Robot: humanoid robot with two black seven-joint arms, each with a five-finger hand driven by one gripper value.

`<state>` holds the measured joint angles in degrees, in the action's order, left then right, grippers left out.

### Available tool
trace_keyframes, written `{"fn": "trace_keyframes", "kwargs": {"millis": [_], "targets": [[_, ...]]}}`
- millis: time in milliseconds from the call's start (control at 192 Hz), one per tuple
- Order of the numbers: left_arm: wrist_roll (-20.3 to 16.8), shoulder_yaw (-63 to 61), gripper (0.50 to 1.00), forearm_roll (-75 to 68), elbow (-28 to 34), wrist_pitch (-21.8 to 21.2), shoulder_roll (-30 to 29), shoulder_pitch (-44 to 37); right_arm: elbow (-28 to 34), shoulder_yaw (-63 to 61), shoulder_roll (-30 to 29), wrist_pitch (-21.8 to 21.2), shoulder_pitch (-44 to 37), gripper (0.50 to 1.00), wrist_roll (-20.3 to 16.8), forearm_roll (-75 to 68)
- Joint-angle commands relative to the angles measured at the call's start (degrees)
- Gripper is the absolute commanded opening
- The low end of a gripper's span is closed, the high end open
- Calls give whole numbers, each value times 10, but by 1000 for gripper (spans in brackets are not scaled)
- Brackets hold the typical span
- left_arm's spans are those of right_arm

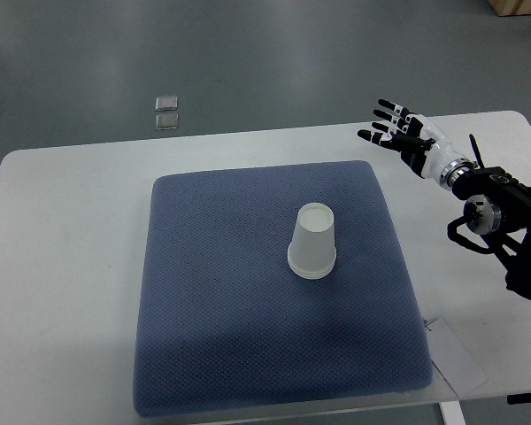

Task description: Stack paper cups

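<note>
1. Paper cups are the matter here, yet only one white paper cup [312, 242] shows; the widest thing is the white rectangular tabletop [62, 266], which carries everything.
2. Over its middle lies a dark blue textured fabric mat [212, 301], reaching almost to the near edge.
3. From the right edge comes the right arm [500, 217], black-jointed, above the tabletop's far right corner.
4. That cup stands upside down, rim on the mat, slightly right of the mat's centre.
5. Its right hand [405, 135] hovers past the mat's far right corner, fingers [387, 119] spread apart, holding nothing, well apart from the cup.
6. Beyond the far edge, two small grey squares [166, 112] sit on the floor.
</note>
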<state>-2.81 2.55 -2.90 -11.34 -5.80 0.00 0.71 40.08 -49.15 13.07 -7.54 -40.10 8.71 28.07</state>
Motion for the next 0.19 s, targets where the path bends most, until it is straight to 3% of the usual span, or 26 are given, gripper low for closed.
{"fn": "trace_keyframes", "kwargs": {"millis": [0, 182], "targets": [[0, 0, 1000, 0, 0, 0, 0, 0, -1, -14, -13, 2, 13, 915, 3, 1], [0, 0, 1000, 0, 0, 0, 0, 0, 0, -17, -26, 2, 24, 915, 5, 1]]}}
